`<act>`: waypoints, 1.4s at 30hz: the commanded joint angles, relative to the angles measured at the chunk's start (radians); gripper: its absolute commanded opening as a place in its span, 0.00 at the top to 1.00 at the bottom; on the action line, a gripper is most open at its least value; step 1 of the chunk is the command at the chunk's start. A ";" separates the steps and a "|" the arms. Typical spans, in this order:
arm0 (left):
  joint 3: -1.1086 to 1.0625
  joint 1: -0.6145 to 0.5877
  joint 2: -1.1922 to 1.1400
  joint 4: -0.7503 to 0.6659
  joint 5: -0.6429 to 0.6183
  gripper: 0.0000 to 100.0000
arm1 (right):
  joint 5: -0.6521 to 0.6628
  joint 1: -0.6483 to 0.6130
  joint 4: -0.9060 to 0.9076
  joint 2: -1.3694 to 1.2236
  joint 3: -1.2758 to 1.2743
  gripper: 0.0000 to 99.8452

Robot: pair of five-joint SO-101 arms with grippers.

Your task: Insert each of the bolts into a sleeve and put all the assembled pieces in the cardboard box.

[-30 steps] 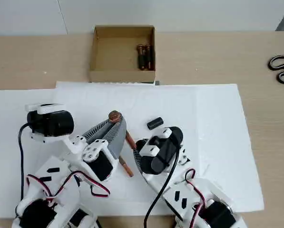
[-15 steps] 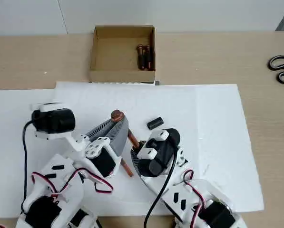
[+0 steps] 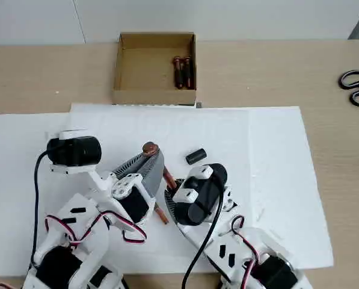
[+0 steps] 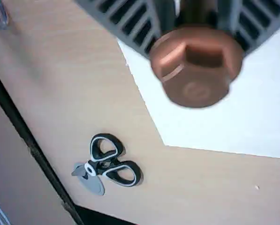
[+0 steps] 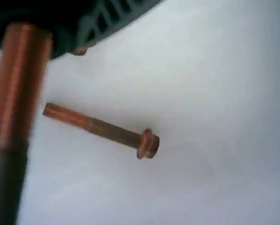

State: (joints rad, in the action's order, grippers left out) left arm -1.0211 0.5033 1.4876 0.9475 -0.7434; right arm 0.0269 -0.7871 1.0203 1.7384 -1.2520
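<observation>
My left gripper (image 3: pixel 148 159) is shut on a copper bolt (image 3: pixel 149 148); the hex head (image 4: pixel 195 70) sits at its grey fingertips. The shaft (image 3: pixel 168 176) slants down toward my right gripper (image 3: pixel 174 185), tucked under its own arm. In the right wrist view this shaft (image 5: pixel 18 79) runs into a dark sleeve (image 5: pixel 3 192) that the right gripper holds. A second bolt (image 3: pixel 160 215) (image 5: pixel 102 129) lies loose on the white sheet between the arms. Another black sleeve (image 3: pixel 195 156) lies just beyond the right arm. The cardboard box (image 3: pixel 131 66) at the back holds assembled pieces (image 3: pixel 183 71).
Both arms stand close together on the white sheet (image 3: pixel 263 156) at the table's near edge. Scissors (image 3: pixel 356 88) (image 4: pixel 107 163) lie on the bare wood at the far right. The sheet is open to the right of the arms and toward the box.
The left arm has shifted a little to the right with its bolt. The right arm has edged left, so the two grippers stand closer. The loose bolt and sleeve have not moved.
</observation>
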 commanded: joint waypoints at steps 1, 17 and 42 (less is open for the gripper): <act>0.004 0.006 0.008 -0.025 0.018 0.99 | 0.011 -0.005 -0.025 0.012 0.046 1.00; 0.010 0.178 0.008 0.161 0.069 0.99 | 0.046 -0.004 -0.028 0.012 0.054 1.00; 0.033 0.210 0.008 0.296 0.184 0.78 | 0.049 -0.002 -0.061 0.012 0.017 1.00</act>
State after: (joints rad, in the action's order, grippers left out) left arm -1.0150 0.6997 1.4937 1.2405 -0.5685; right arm 0.0698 -0.7825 0.9958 1.7415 -1.2444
